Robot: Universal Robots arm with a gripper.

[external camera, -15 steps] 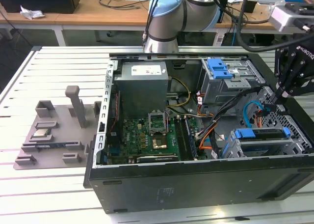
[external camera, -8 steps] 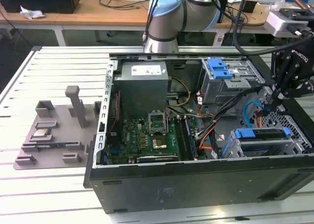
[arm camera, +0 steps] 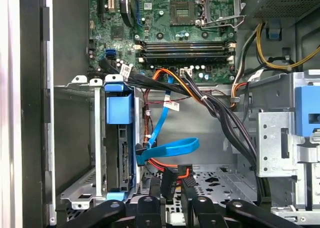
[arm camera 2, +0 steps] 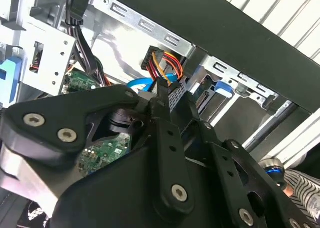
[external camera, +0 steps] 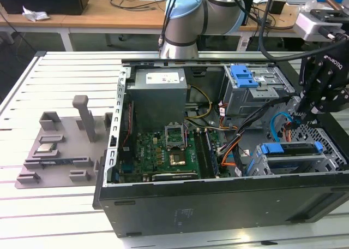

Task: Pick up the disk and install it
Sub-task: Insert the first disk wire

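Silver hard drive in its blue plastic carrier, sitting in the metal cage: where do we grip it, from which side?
Probably the blue carrier's exposed end, coming in through the case's open side. The hard drive stands on edge in the metal cage, whose walls cover its flat faces.

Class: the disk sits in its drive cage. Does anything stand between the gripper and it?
Yes. In the first wrist view, a looped blue flat cable runs across the gap between the gripper and the disk. A black connector with red and orange wires also sits right at the gripper.
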